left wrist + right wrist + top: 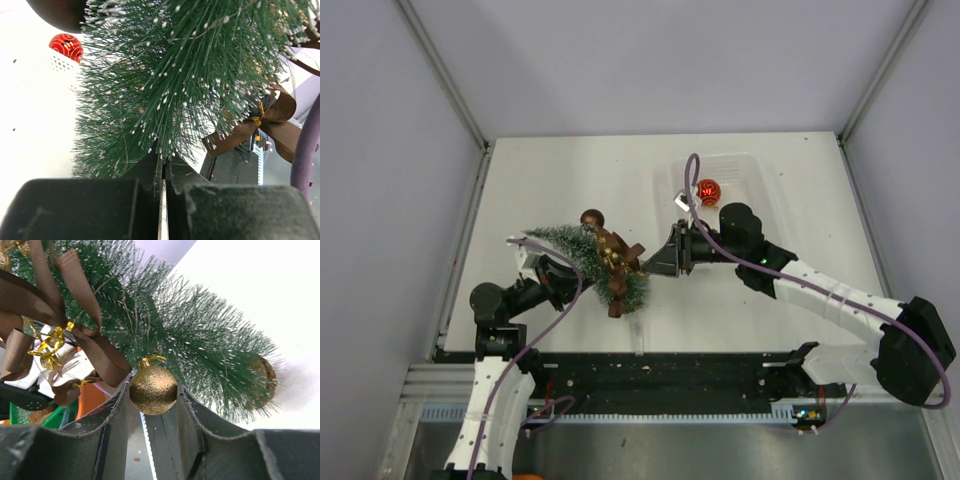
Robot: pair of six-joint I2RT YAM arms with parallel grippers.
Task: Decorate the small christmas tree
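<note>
The small christmas tree (570, 243) is tilted over the table's left middle, its green frosted bristles filling the left wrist view (165, 75). Its wooden disc base (263, 376) points away from me. Brown ribbon bows (620, 262) with gold ties hang on it. My left gripper (550, 268) is under the foliage, its jaws pressed together on the bristles (164, 159). From the right, my right gripper (658, 262) reaches the tree. It is shut on a glittery gold bauble (153, 392), whose gold hanger loop touches the branches.
A clear plastic tray (748, 165) stands at the back right with a red bauble (708, 190) in it, also visible beyond the tree (66, 46). The black rail of the arm bases (650, 375) runs along the near edge.
</note>
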